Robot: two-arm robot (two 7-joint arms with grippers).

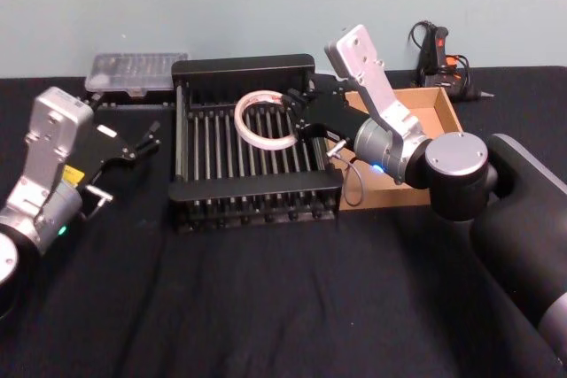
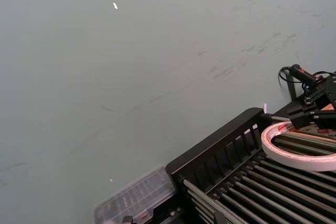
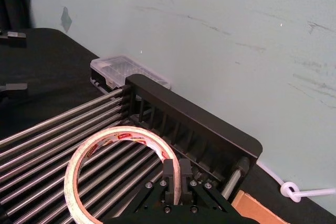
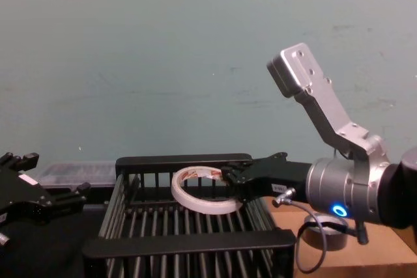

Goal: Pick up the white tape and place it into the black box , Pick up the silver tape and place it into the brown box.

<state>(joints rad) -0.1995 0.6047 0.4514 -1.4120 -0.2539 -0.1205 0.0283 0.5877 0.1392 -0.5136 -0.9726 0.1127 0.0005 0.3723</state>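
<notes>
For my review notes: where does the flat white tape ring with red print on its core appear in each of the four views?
Head view: the white tape ring sits centre, over the black slatted crate, pinched by the right gripper.
Left wrist view: right edge, above the crate bars.
Right wrist view: lower left of centre, rim between the fingers.
Chest view: centre, tilted, above the crate.
Shared landmark: the crate's far wall.

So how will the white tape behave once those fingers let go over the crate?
The white tape is a thin, wide ring, so probably light and slightly flexible. The right gripper holds it tilted by its rim; released, it should drop flat on the crate's bars rather than roll.
</notes>
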